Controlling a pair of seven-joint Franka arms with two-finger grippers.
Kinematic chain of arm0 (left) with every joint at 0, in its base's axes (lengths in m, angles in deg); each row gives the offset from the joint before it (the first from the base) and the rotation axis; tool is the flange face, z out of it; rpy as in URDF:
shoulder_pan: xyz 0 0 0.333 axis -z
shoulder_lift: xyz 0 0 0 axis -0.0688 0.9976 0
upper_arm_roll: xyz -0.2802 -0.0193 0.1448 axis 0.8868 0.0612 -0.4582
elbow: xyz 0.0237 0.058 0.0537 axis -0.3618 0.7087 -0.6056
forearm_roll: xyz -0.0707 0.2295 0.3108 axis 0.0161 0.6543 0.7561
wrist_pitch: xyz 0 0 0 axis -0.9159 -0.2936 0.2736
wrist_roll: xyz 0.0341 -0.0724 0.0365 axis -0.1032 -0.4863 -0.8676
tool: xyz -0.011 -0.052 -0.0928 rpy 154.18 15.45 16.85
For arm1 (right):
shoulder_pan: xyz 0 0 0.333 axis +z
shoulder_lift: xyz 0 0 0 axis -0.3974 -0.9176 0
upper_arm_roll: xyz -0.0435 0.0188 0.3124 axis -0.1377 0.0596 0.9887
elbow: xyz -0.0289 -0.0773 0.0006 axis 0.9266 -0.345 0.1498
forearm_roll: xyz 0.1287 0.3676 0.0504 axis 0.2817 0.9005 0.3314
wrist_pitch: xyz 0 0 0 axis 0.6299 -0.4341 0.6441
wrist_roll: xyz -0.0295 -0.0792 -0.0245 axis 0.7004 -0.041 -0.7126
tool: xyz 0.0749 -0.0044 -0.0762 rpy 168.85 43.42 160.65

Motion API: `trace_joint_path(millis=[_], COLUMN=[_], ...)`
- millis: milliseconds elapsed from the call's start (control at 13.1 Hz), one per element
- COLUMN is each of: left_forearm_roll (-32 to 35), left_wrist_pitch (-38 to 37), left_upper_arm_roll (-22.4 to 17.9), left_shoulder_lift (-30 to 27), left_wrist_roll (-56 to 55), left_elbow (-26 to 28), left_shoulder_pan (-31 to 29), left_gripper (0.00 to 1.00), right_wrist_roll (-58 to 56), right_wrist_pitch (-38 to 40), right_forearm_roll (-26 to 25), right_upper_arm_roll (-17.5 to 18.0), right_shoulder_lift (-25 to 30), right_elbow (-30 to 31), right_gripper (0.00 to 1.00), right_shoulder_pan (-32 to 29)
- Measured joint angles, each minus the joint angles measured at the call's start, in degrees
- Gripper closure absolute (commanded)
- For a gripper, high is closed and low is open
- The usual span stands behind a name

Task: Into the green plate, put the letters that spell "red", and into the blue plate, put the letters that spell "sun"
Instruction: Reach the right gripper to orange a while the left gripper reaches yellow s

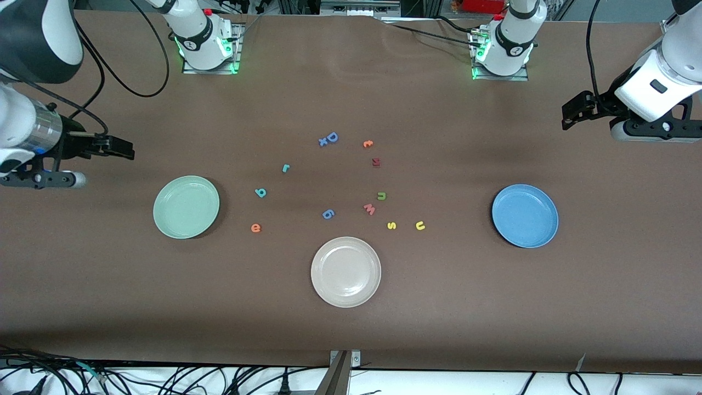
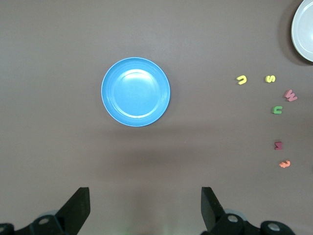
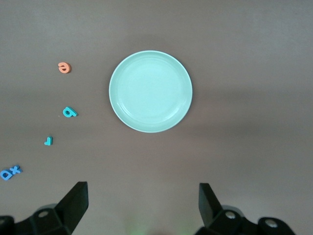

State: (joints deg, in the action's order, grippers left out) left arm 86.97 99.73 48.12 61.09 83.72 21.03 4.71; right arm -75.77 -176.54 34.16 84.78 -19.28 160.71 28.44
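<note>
The green plate (image 1: 186,207) (image 3: 150,91) lies toward the right arm's end and the blue plate (image 1: 525,215) (image 2: 136,92) toward the left arm's end. Between them lie the teal "r" (image 1: 285,168), teal "d" (image 1: 260,192), orange "e" (image 1: 255,227), olive "n" (image 1: 381,196), yellow "s" (image 1: 391,225) and yellow "u" (image 1: 420,225). My left gripper (image 1: 573,112) (image 2: 145,205) hangs open and empty over bare table near the blue plate. My right gripper (image 1: 118,148) (image 3: 143,203) hangs open and empty over bare table near the green plate.
A cream plate (image 1: 345,271) sits nearest the front camera, mid-table. Other letters lie among the task's: pink "w" (image 1: 369,209), blue "6" (image 1: 328,214), blue "D" with an "x" (image 1: 329,139), an orange piece (image 1: 368,144), a dark red piece (image 1: 376,162).
</note>
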Motion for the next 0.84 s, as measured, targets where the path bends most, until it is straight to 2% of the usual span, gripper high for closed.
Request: trace_joint_path(millis=[229, 609, 838], left_forearm_roll=[0.00, -0.01, -0.03], left_wrist_pitch=[0.00, -2.97, -3.91], left_upper_arm_roll=[0.00, 0.17, 0.61], left_shoulder_lift=[0.00, 0.51, 2.86], left_wrist_roll=[0.00, 0.07, -0.04], left_elbow=[0.00, 0.00, 0.00], left_shoulder_pan=[0.00, 0.62, 4.15], left_gripper=[0.00, 0.00, 0.00], right_wrist_roll=[0.60, 12.02, 16.82], right_wrist_pitch=[-3.20, -11.00, -17.93], right_forearm_roll=[0.03, 0.25, 1.11], right_upper_arm_roll=[0.06, 0.26, 0.28], right_shoulder_lift=[-2.64, -8.95, -13.93], right_elbow=[0.02, 0.15, 0.23], right_gripper=[0.00, 0.00, 0.00], right_shoulder_pan=[2.06, 7.68, 10.51])
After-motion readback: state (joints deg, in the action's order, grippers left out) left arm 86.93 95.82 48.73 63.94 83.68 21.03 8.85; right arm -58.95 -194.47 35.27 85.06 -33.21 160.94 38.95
